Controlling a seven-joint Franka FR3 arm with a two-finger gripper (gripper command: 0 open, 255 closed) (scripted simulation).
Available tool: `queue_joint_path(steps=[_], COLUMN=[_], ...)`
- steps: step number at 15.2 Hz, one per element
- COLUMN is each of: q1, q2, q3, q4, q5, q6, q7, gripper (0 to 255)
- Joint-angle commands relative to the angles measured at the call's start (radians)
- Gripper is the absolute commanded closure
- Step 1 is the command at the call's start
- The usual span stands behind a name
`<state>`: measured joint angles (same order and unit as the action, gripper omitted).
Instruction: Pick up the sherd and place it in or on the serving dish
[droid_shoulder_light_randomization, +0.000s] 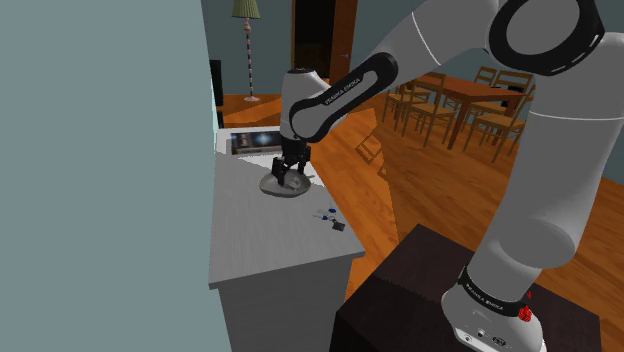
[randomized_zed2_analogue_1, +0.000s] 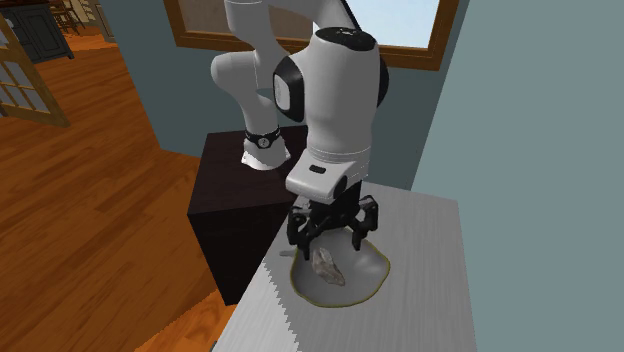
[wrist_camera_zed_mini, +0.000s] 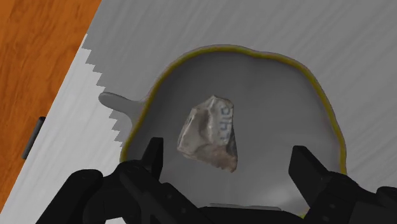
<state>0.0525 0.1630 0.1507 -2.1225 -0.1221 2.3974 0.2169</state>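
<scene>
The sherd (wrist_camera_zed_mini: 211, 132), a rough grey-brown fragment, lies inside the serving dish (wrist_camera_zed_mini: 280, 95), a shallow grey dish with a yellowish rim. My gripper (wrist_camera_zed_mini: 227, 158) hangs just above it, open; its black fingers (wrist_camera_zed_mini: 153, 156) stand well apart on either side of the sherd and touch nothing. The second exterior view has the sherd (randomized_zed2_analogue_1: 326, 265) resting in the dish (randomized_zed2_analogue_1: 368, 275) directly under the gripper (randomized_zed2_analogue_1: 330, 237). In the shoulder view the gripper (droid_shoulder_light_randomization: 290, 172) hovers over the dish (droid_shoulder_light_randomization: 283, 188) at the far part of the grey tabletop.
The dish sits near the table edge (wrist_camera_zed_mini: 102, 83), with wooden floor beyond. Small dark and blue items (droid_shoulder_light_randomization: 330, 217) lie nearer the stand (droid_shoulder_light_randomization: 420, 290). A dark flat box (droid_shoulder_light_randomization: 255, 142) sits at the table's far end. A grey wall (droid_shoulder_light_randomization: 100, 170) borders the table.
</scene>
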Motion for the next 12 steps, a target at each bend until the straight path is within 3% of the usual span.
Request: queue_joint_path(steps=[1, 4, 12], q1=[0.0, -0.001, -0.001], q2=[-0.023, -0.083, -0.083], q3=[0.002, 0.007, 0.007], q4=[0.006, 0.03, 0.03], q5=[0.008, 0.027, 0.027], q6=[-0.029, -0.111, -0.111], q7=[-0.005, -0.018, -0.018], gripper=[0, 0, 0])
